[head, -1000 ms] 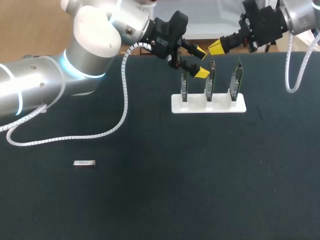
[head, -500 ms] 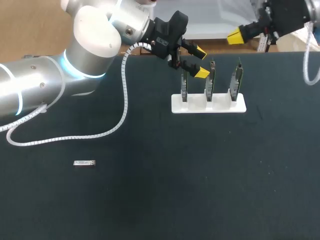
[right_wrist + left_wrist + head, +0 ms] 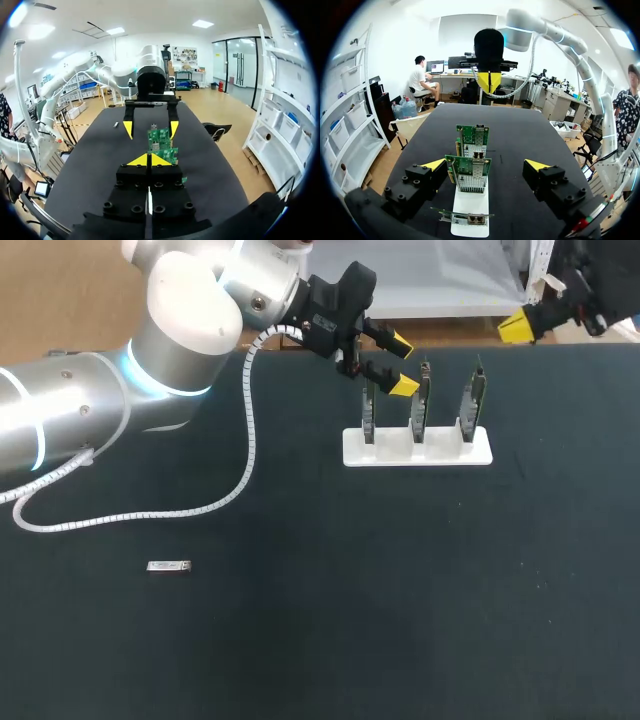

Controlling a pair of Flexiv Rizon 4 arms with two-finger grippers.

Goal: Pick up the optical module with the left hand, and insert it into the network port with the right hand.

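Since a second ago the right gripper [image 3: 520, 328] has drawn back from the network cards [image 3: 421, 400] toward the far right, its yellow tips pressed together on nothing. Beside the first card hangs the left gripper [image 3: 402, 365], fingers spread and empty. Well apart, the optical module [image 3: 168, 566] lies flat on the table [image 3: 300, 640]. It looks small, light, stiff, and probably slick: pinch its long sides at mid-length.

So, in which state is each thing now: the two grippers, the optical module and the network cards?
left gripper, open, holding nothing.
right gripper, shut, holding nothing.
optical module, lying flat on the table, away from both grippers.
network cards, three, standing upright in the white holder.
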